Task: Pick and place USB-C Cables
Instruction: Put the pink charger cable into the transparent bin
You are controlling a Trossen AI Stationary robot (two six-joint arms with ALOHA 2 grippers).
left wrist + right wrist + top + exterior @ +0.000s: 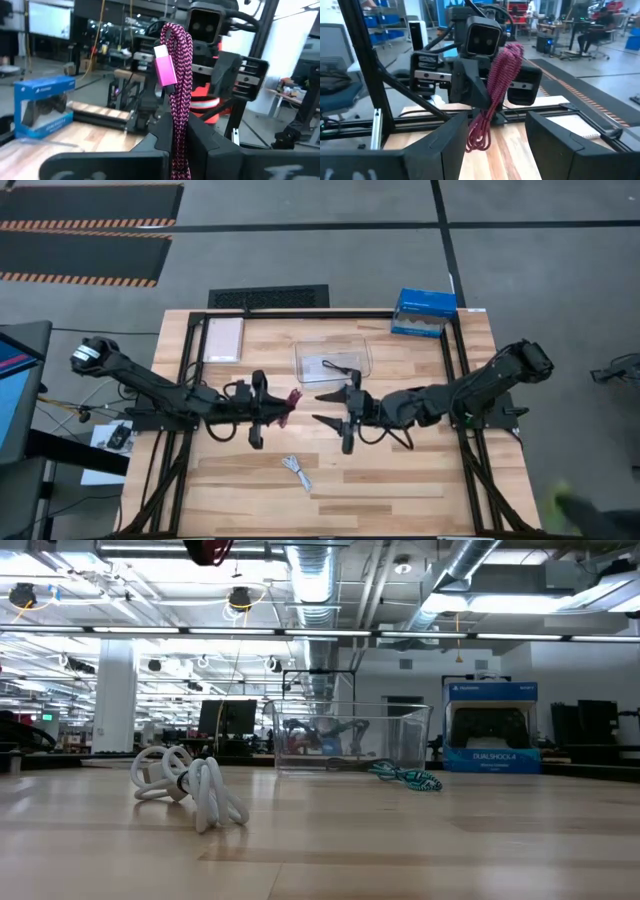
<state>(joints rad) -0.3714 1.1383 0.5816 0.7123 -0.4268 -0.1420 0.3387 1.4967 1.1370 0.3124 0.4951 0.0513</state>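
Observation:
My left gripper (pixel 262 408) is over the table's middle, shut on the dark red cable bundle (pixel 293 398), whose pink plug (pixel 165 65) shows in the left wrist view. My right gripper (pixel 345 412) faces it from the right, open, with its fingers apart, pointing at the bundle just beyond their tips and touching nothing. The white cable (pixel 297 470) lies on the table nearer the front edge. A black cable (pixel 335 367) lies inside the clear bin (pixel 333 346). The teal cable (pixel 405 777) rests on the table beside the bin. My left gripper pinches the dark red cable bundle between its two fingers (pixel 200 135), across the strands about midway along the bundle (pixel 180 117). The fingers lie roughly level, pointing toward the table's right. The bundle is lifted clear; its plug end stands above the fingers and its loops (pixel 479 137) hang below.
A blue controller box (pixel 423 312) stands at the far right corner. A white flat pad (pixel 223 338) lies at the far left. Black frame rails (pixel 455 355) run along the table's sides. Bare wood shows at the near right (pixel 420 480).

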